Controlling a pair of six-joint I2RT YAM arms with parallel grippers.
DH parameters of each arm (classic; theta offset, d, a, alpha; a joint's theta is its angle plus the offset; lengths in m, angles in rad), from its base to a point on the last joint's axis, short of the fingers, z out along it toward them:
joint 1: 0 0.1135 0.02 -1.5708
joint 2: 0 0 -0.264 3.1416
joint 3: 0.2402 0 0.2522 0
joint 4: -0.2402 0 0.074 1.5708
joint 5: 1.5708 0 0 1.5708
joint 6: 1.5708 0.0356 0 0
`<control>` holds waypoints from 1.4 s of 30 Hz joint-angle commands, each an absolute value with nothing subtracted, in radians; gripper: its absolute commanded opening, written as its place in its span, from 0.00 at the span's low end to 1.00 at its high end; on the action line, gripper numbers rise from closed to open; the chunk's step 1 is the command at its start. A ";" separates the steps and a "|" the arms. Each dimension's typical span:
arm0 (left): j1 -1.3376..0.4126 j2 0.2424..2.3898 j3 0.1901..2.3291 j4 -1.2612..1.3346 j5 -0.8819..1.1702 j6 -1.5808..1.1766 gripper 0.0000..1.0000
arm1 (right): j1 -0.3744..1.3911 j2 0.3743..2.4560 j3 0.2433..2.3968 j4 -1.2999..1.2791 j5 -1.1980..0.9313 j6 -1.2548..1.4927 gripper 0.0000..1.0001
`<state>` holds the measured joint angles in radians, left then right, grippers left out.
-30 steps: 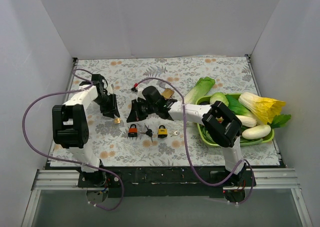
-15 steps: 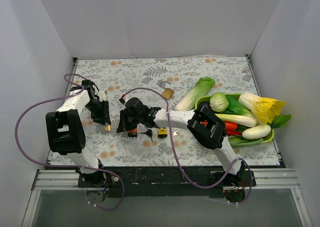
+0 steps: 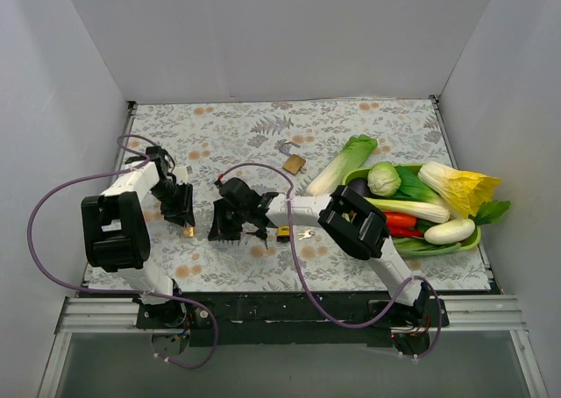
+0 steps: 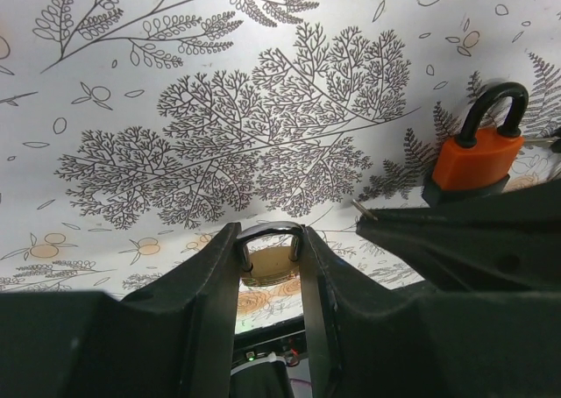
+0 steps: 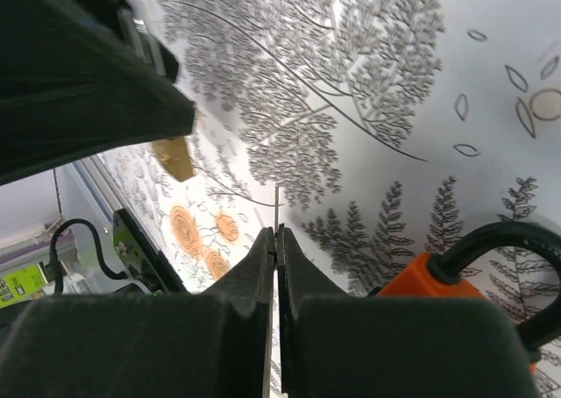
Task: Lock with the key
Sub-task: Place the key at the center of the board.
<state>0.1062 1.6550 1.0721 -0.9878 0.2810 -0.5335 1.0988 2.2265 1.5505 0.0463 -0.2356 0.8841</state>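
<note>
We have the left gripper [image 4: 270,233] pinching the brass padlock [image 4: 267,271] by its shackle, body hanging just above the worktop [image 3: 368,126] at the left. The right gripper [image 5: 273,236] is pressed together on the key [image 5: 276,207], whose thin blade sticks straight out past the fingertips. In the right wrist view the brass padlock lies ahead and off to the left of the blade's line, near but apart, so we judge the key must swing left and line up with the body's keyhole, which we cannot see. We count four padlocks: this one, the orange padlock [image 4: 478,159] just under the right gripper, a yellow padlock [image 3: 282,232], and a second brass padlock [image 3: 294,163] farther back. Silver keys [image 3: 306,234] lie loose beside the yellow one.
</note>
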 commanded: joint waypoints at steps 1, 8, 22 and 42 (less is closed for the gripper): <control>0.095 1.635 1.066 -0.979 0.290 -0.508 0.00 | 1.091 2.255 1.583 0.038 -0.275 0.945 0.01; 0.087 1.673 1.043 -0.954 0.293 -0.499 0.01 | 1.088 2.272 1.597 0.049 -0.291 0.946 0.01; 0.072 1.741 1.054 -0.933 0.311 -0.515 0.01 | 1.080 2.295 1.612 0.075 -0.322 0.945 0.08; 0.071 1.741 1.023 -0.913 0.290 -0.528 0.23 | 1.086 2.255 1.620 0.061 -0.279 0.899 0.54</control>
<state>0.0734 1.7454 1.0439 -0.9417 0.3038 -0.5282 1.0832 2.2852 1.5936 0.0753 -0.3195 0.9371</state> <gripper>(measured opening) 0.286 0.512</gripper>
